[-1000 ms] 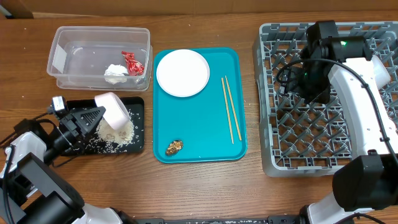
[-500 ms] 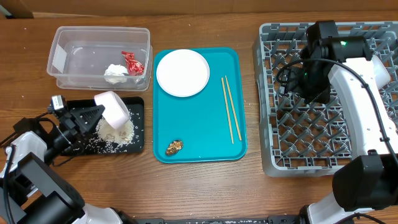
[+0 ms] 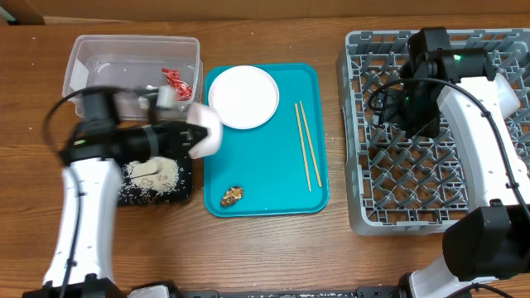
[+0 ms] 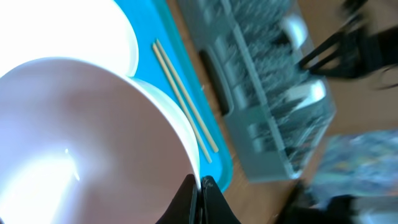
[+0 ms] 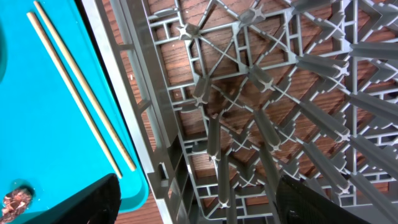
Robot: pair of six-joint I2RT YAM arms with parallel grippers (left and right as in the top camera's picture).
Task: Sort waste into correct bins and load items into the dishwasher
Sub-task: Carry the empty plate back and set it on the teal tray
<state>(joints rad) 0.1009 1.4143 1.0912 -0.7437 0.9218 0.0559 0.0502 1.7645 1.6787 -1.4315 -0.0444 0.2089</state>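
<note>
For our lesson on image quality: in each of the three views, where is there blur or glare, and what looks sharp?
Overhead: the left arm and its bowl are smeared by motion blur, the dish rack is crisp. Left wrist: the bowl glares white, the rack behind is soft. Right wrist: chopsticks and rack grid are sharp.

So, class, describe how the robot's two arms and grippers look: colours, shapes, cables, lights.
The left arm and right arm both have smooth white shell links joined by bulky black joints. Thin black cables loop beside each. A small green light glows on the right arm's black joint. The left gripper and right gripper have black fingers.
</note>
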